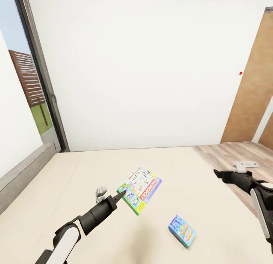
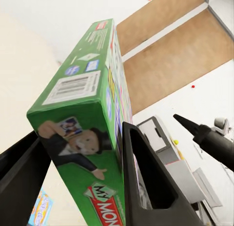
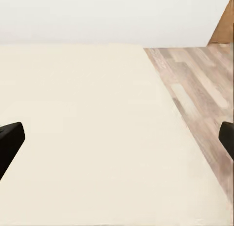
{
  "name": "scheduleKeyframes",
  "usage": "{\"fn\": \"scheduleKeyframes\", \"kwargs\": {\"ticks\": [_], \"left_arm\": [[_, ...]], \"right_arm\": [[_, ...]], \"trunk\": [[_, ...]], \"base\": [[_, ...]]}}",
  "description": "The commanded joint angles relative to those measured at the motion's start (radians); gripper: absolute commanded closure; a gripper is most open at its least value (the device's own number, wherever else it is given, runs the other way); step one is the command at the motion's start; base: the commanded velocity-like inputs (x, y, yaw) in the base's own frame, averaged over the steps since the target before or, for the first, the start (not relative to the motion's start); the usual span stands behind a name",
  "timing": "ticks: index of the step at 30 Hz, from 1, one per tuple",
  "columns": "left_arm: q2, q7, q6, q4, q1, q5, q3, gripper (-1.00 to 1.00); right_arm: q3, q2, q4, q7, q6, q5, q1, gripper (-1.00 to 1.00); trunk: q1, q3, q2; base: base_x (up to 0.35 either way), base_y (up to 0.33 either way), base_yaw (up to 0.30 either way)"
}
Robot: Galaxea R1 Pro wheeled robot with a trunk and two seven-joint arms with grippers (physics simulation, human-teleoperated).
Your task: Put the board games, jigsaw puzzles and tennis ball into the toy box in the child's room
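Observation:
A green-edged board game with a white printed top and a red band hangs tilted just above the beige bed. My left gripper is shut on its near green edge. In the left wrist view the box stands between both black fingers. A smaller blue board game lies flat on the mattress, nearer me and to the right, and also shows in the left wrist view. My right gripper hovers open over the bed's right edge, with bare mattress between its fingertips.
A white wall stands behind the bed. A tall window with a dark frame is at the left, above a grey bed surround. Wood-plank floor and a brown door lie to the right.

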Motion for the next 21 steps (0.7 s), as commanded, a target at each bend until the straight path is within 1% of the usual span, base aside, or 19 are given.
{"fn": "scheduleKeyframes", "kwargs": {"ticks": [1, 2, 4, 6, 7, 8, 9, 10, 21], "left_arm": [[0.001, 0.001, 0.005, 0.0, -0.001, 0.008, 0.0, 1.0], [0.001, 0.001, 0.006, 0.0, -0.001, 0.008, 0.0, 1.0], [0.001, 0.001, 0.006, 0.0, -0.001, 0.008, -0.001, 1.0], [0.001, 0.0, 0.006, -0.001, -0.001, 0.008, -0.001, 1.0], [0.002, -0.001, 0.006, -0.001, -0.001, 0.008, -0.001, 1.0], [0.001, -0.002, 0.005, -0.002, -0.001, 0.009, -0.002, 1.0], [0.001, -0.001, 0.005, -0.002, -0.001, 0.009, -0.002, 1.0], [0.001, 0.0, 0.005, -0.002, -0.001, 0.01, -0.002, 1.0], [0.0, 0.0, 0.005, -0.001, -0.001, 0.009, -0.002, 1.0]], "right_arm": [[-0.001, 0.0, -0.001, -0.012, 0.005, 0.005, -0.001, -1.0], [0.0, 0.002, -0.001, -0.044, 0.005, 0.006, -0.001, -1.0], [0.001, 0.002, -0.001, -0.062, 0.007, 0.006, -0.001, -1.0], [0.002, 0.002, -0.001, -0.06, 0.008, 0.006, -0.001, -1.0], [0.002, 0.002, -0.001, -0.048, 0.008, 0.006, -0.001, -1.0], [-0.002, 0.002, -0.002, 0.053, 0.014, 0.008, -0.001, -1.0], [-0.003, 0.002, -0.002, 0.061, 0.015, 0.008, -0.001, -1.0], [-0.003, 0.002, -0.002, 0.084, 0.016, 0.009, -0.001, -1.0], [0.0, 0.0, -0.002, 0.096, 0.039, 0.007, -0.001, -1.0]], "trunk": [[-0.004, 0.002, 0.007], [-0.008, 0.005, 0.014], [-0.015, 0.012, 0.028], [-0.023, 0.018, 0.042], [-0.027, 0.021, 0.049], [-0.031, 0.024, 0.056], [-0.035, 0.027, 0.063], [-0.038, 0.03, 0.07], [-0.081, 0.065, 0.147]], "base": [[0.0, 0.0, -0.283], [0.0, 0.0, -0.285], [0.0, 0.0, -0.286], [0.0, 0.0, -0.288], [0.0, 0.0, -0.289], [0.0, 0.0, -0.29], [0.0, 0.0, -0.29], [0.0, 0.0, -0.29], [0.0, 0.0, -0.29]]}}
